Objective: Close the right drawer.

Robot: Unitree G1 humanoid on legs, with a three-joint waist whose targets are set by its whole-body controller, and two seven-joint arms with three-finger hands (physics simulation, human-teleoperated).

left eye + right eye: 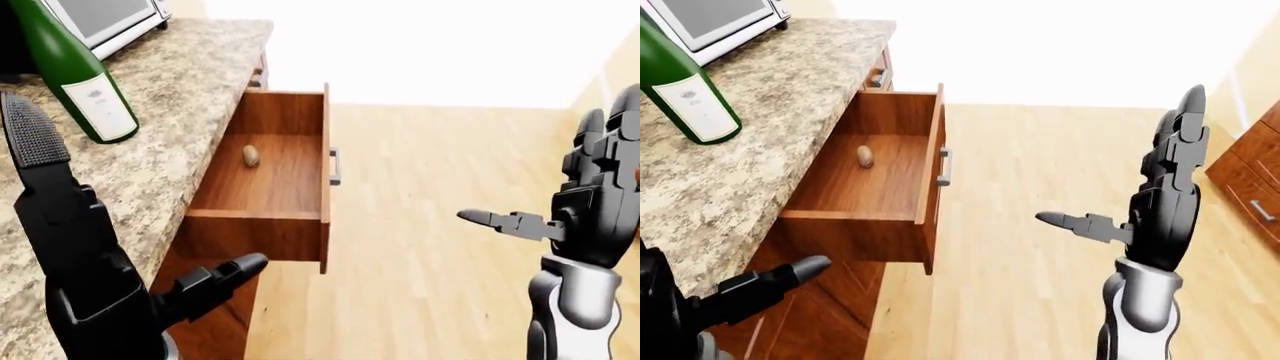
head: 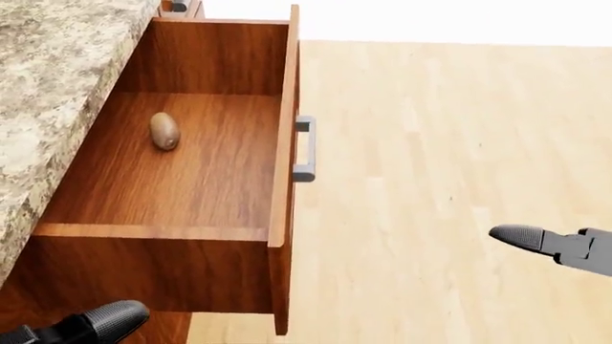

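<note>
Plainly, the drawer (image 1: 270, 172) stands pulled fully out from the counter (image 1: 170, 112), a small brown lump inside. My right hand (image 1: 1160, 202), fingers spread wide and empty, hangs well right of the drawer's handle (image 2: 304, 149), poised for pushing; my left hand (image 1: 80, 255) is also open.

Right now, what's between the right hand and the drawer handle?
Nothing: in the right-eye view only bare wood floor lies between the open right hand and the handle of the drawer.
</note>
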